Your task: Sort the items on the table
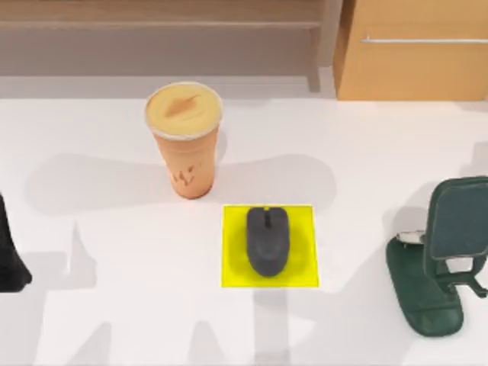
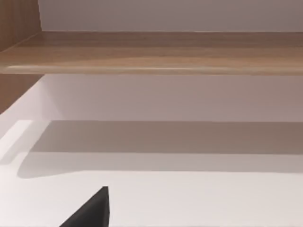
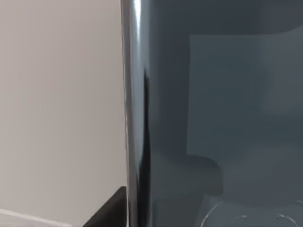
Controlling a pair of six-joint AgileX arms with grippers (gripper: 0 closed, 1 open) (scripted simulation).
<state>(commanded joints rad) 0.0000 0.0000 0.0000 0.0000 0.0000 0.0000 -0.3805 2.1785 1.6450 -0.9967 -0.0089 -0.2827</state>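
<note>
A tall orange lidded drink cup (image 1: 184,139) stands upright at the back middle of the white table (image 1: 114,305). In front of it, to the right, a dark grey oval mouse (image 1: 267,240) lies on a flat yellow square (image 1: 305,271). At the right edge, the slate-grey phone (image 1: 459,219) leans on a dark green stand (image 1: 427,301). In the right wrist view the phone (image 3: 213,94) is very close, with a dark part of my right gripper (image 3: 110,212) beside its shiny edge. My left gripper (image 1: 9,259) is parked at the table's left edge, apart from all the items.
A low wooden shelf (image 1: 160,23) runs along the back, also seen as the shelf (image 2: 151,52) ahead in the left wrist view. A wooden cabinet (image 1: 415,49) with a metal handle stands at the back right.
</note>
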